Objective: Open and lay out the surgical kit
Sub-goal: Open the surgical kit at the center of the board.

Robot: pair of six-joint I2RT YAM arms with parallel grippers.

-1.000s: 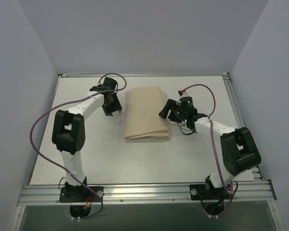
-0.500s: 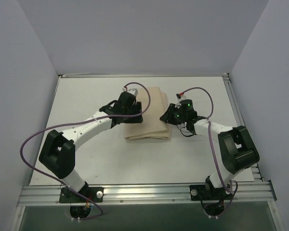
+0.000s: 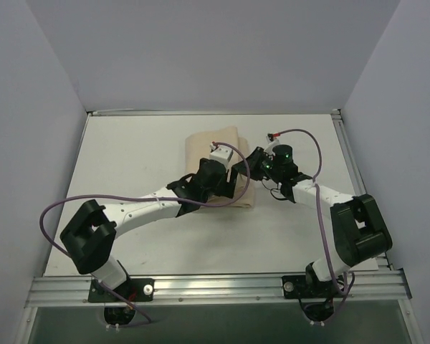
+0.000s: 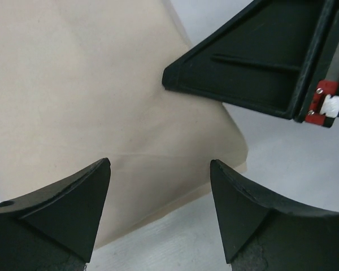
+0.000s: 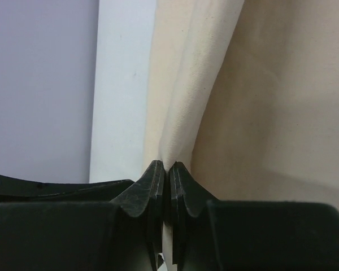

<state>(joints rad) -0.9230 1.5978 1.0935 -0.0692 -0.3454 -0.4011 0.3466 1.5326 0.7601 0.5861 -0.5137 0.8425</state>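
The surgical kit is a folded beige cloth wrap [image 3: 209, 145] lying closed on the white table. My left gripper [image 3: 235, 183] reaches across its near right part, jaws open and empty. In the left wrist view it [image 4: 160, 164] hovers over the wrap [image 4: 90, 84] at its near right corner, with a finger of the right gripper [image 4: 254, 62] just beyond. My right gripper [image 3: 246, 165] sits at the wrap's right edge. The right wrist view shows it [image 5: 168, 166] shut on a raised fold of the cloth [image 5: 195, 79].
The white table [image 3: 129, 150] ends at an aluminium rail [image 3: 215, 287] at the near edge. Grey walls close in the back and both sides. Purple cables loop from both arms, the left one [image 3: 57, 208] hanging out to the left.
My left arm has swung right, from the wrap's left side across to its near right corner, and opened wider. My right gripper has closed on the wrap's right edge fold.
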